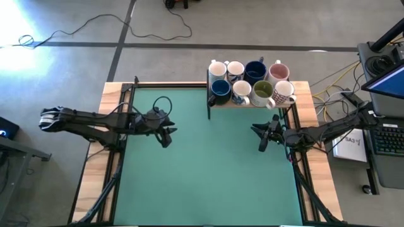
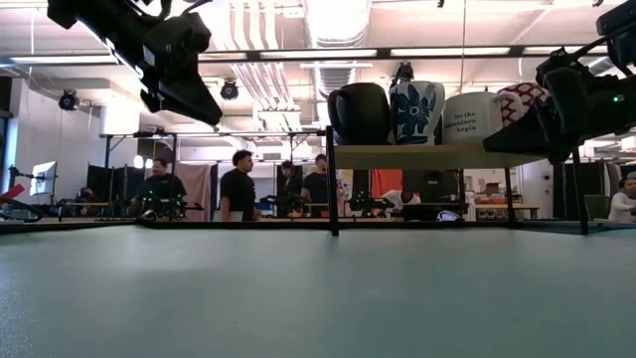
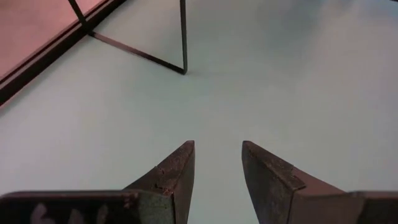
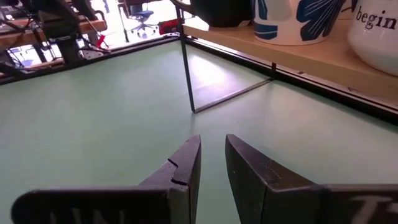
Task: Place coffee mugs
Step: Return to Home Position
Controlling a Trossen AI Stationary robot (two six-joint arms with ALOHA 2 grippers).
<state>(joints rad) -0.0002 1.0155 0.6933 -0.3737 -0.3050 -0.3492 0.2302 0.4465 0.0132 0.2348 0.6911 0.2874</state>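
Note:
Eight coffee mugs stand upright in two rows on a raised wooden shelf (image 1: 249,103) at the table's far right. The far row holds two white mugs (image 1: 218,68) (image 1: 235,68), a navy one (image 1: 255,69) and one with a pink inside (image 1: 278,71). The near row holds a navy one (image 1: 220,88), a white patterned one (image 1: 241,90), an olive green one (image 1: 262,93) and a white one (image 1: 283,90). My left gripper (image 1: 166,135) hovers open and empty over the green mat, left of the shelf. My right gripper (image 1: 264,140) hovers empty in front of the shelf, its fingers a narrow gap apart (image 4: 212,140).
The shelf stands on thin black metal legs (image 4: 188,74) with open room beneath it (image 2: 427,194). The green mat (image 1: 208,176) covers the table between wooden side strips (image 1: 95,183). People stand in the room beyond the far edge (image 2: 238,189). A desk with a keyboard (image 1: 386,139) stands to the right.

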